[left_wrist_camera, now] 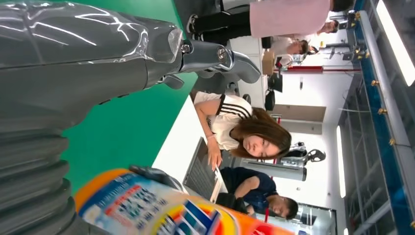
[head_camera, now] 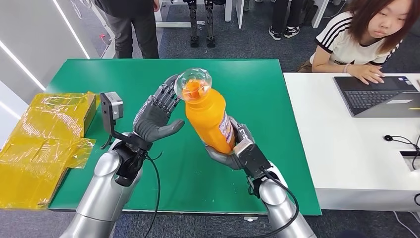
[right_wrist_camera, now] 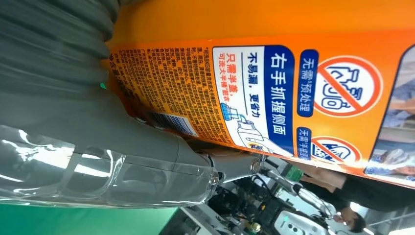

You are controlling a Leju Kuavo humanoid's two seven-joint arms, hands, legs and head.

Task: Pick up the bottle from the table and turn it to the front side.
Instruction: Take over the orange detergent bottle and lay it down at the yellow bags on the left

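Bottle [head_camera: 210, 115] lifted above green counter [head_camera: 257, 89], far from edges, tilted, in my right hand [head_camera: 236, 148]. My left hand [head_camera: 156, 116] raised beside cap [head_camera: 193, 82], fingers spread, holding nothing.

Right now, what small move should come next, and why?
Probably close the left hand onto the bottle near its clear cap, to steady it for turning. The right hand grips the lower body above the table, while the left hand is open beside it.

The head view looks forward and down over the green table [head_camera: 99, 79]. Both wrist views sit close behind their hands, sharing the orange bottle [head_camera: 210, 116] [left_wrist_camera: 156, 208] [right_wrist_camera: 293, 73].
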